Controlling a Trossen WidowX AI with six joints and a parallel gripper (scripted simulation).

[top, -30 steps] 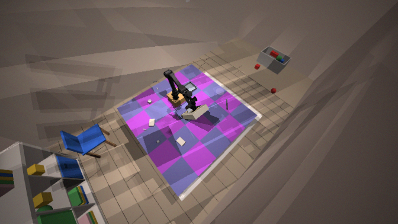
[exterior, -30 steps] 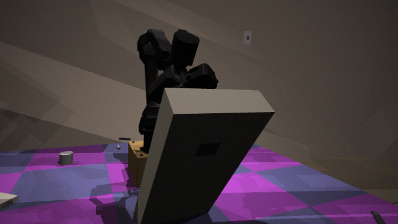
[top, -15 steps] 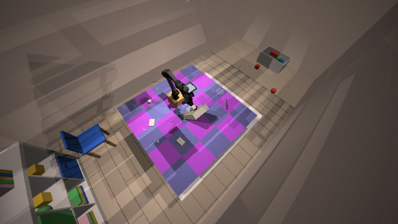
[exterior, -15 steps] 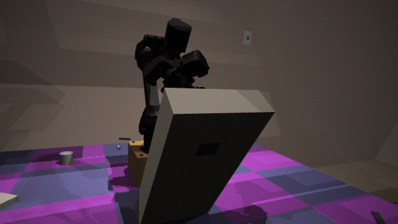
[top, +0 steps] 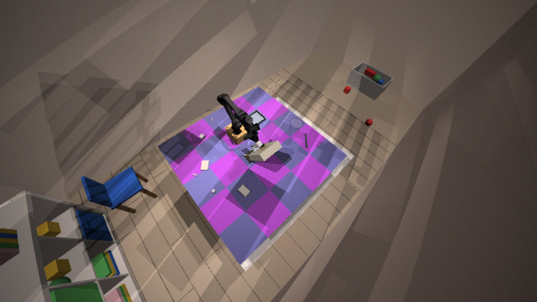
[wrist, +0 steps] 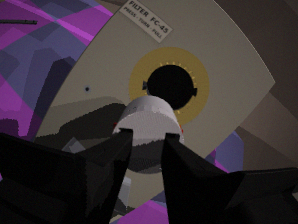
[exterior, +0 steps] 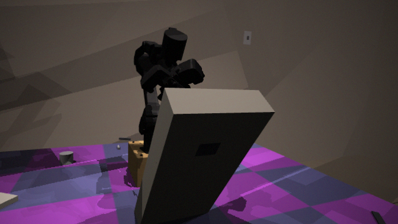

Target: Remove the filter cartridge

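Cartridge (wrist: 148,123): pale, round-ended cylinder, out of the panel (wrist: 220,56), pinched between the two dark fingers of the claw (wrist: 147,145). Its rounded end points up and away from the wrist, toward the panel face; its long axis appears to run roughly along the claw's reach. Socket (wrist: 170,87): dark round hole with two small side notches inside a yellow ring, vacant, just beyond the cartridge tip and nearly in line with it. Panel: grey slab, tilted, standing on the purple checked mat (top: 224,208); a small label near its upper edge reads "FILTER FC-45 / PRESS · TURN · PULL". Tray: a pale-rimmed square (top: 257,117) beside the arm base may be it; cannot tell for sure. Judgement: extraction done; carrying the cartridge to the tray and releasing remain.
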